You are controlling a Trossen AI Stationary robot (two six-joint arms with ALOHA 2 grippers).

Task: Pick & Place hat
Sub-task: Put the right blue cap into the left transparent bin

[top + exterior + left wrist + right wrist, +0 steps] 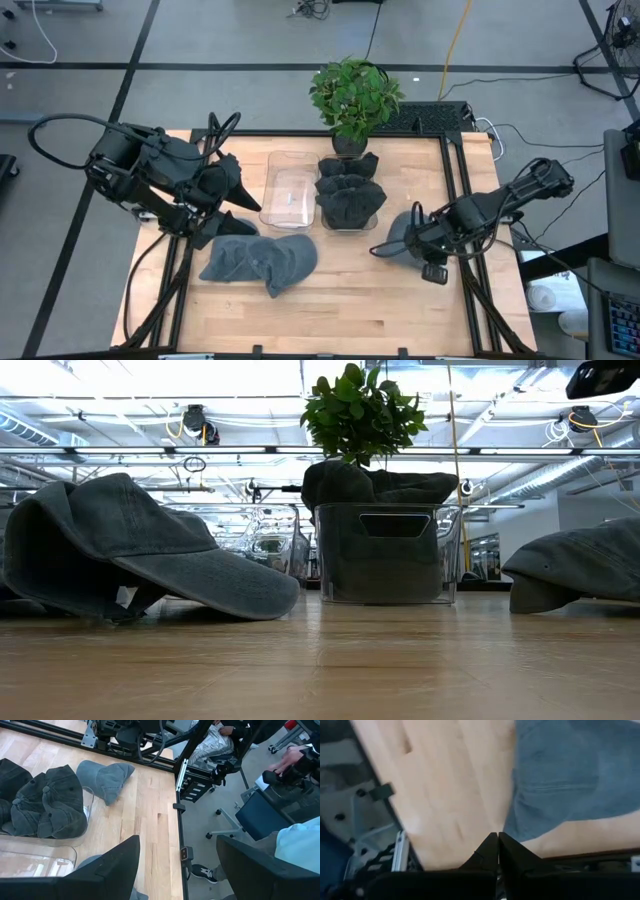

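Left gripper [232,180] hangs over the table's left side, fingers spread and holding nothing, just behind the grey hat [262,262] that lies loose on the wood. Beside it stands an empty clear bin [290,190], and next to that a second clear bin [350,200] stacked with dark hats, a potted plant [352,95] behind it.

Right gripper [498,840] hovers well above the table's right side, fingers pressed together, empty. Another grey hat [402,232] lies below its tip; they do not touch.

My read: the step in hand is the pick of the right hat. I would come down over the crown where the fabric bunches (the flat brim would likely slip out), close only once both fingers straddle a fold, then lift straight up before swinging toward the empty bin, keeping clear of its wall.

Writing: none legible on hats, bins or arms in any view.
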